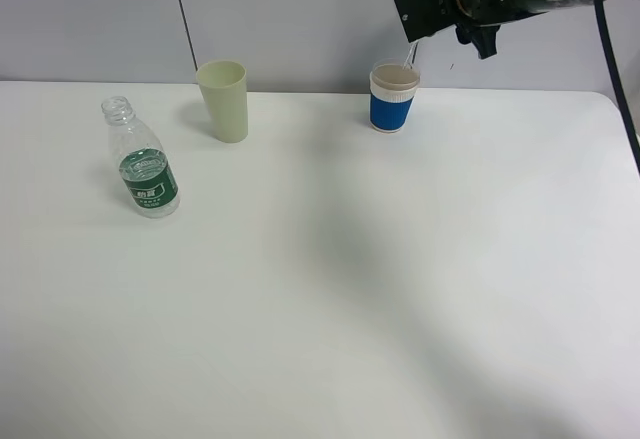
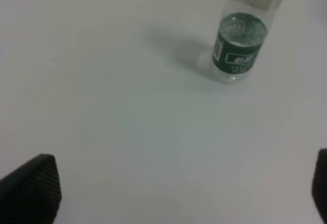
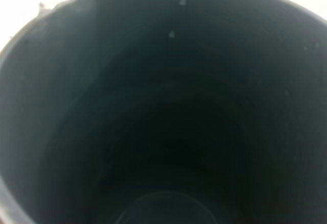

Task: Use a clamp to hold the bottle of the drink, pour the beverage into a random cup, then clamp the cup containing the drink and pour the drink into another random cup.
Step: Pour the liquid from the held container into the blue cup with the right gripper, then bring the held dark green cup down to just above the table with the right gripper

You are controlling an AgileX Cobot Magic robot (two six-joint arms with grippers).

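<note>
The dark cup (image 3: 163, 112) is seen from the right wrist as a smooth, round, dark interior with small drops on its wall; it is clamped in the right gripper (image 1: 440, 4), which is clenched on it above the far edge of the table (image 1: 400, 289). In the high view the cup is tipped, and a thin clear stream falls from it into the blue-sleeved paper cup (image 1: 394, 97) below, near the far edge. A plain pale green tapered cup (image 1: 224, 100) stands upright further left along that edge. The clear plastic bottle (image 1: 142, 161), uncapped, with a green label, stands near the left edge. The left gripper (image 2: 179, 193) is released, its ridged black fingers (image 2: 36, 183) spread wide over the matte white tabletop.
</note>
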